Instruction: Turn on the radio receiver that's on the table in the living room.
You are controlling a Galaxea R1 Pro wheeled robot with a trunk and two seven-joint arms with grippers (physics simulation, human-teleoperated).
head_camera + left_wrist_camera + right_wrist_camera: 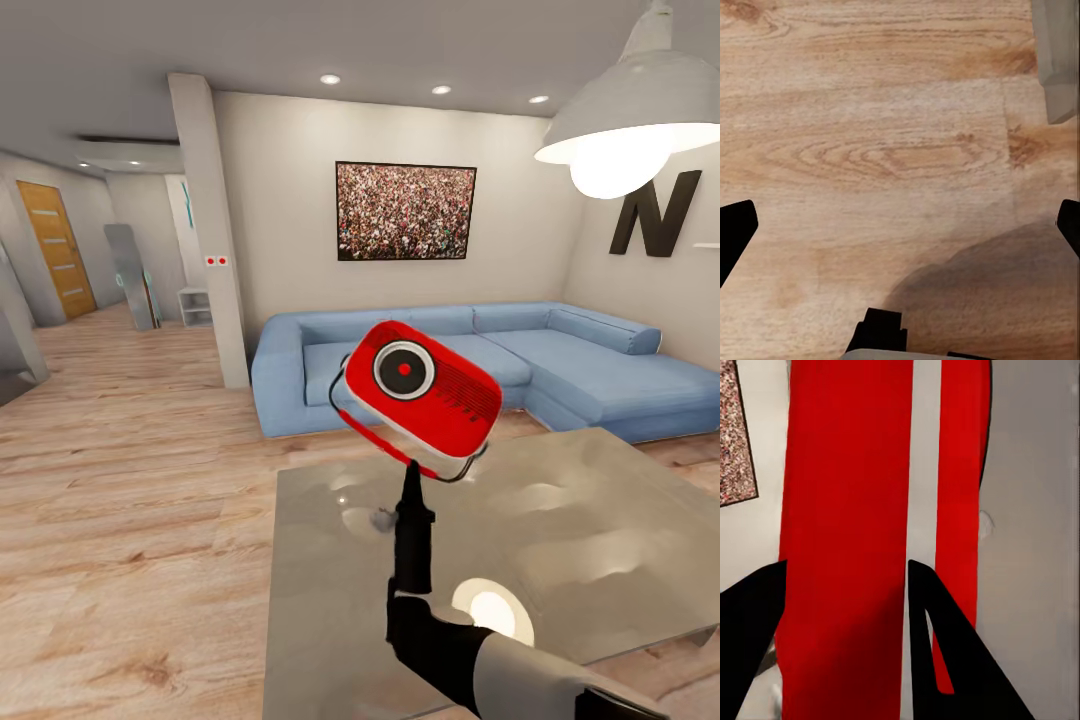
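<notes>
Right hand: the right hand (pixel 425 468) rises from 6 o'clock in the head view, fingers pointing up, closed on the red handle of the radio (pixel 423 396); in the right wrist view its two dark fingers (pixel 945 652) sit on either side of the red handle (pixel 847 532), pressed against it.
Left hand: the left hand (pixel 900 229) hangs wide open over the wood floor (pixel 870 150) with nothing between its tips.
Radio: held in the air above the near part of the worktop (pixel 560 540), just past the middle of the head view toward 12 o'clock, tilted so its top leans to 1 o'clock; the round dial with a red centre (pixel 404 369) faces the camera, with a slotted grille beside it at 3 o'clock.
Handling: I judge it a light, rigid plastic shell with smooth, rather slippery sides; held by the handle it could pivot, so a firm grip across the flat faces suits it, keeping fingers off the dial.
Where to press: the dial or its red centre looks the likely switch, reachable by the free left hand.
Worktop: glossy grey, mirroring the lamp (pixel 625 120), which hangs at 1 o'clock.
Far: blue sofa (pixel 560 360) behind the worktop, then the crowd picture (pixel 405 211) on the wall at 12 o'clock and a black letter N (pixel 655 213) at 2 o'clock.
</notes>
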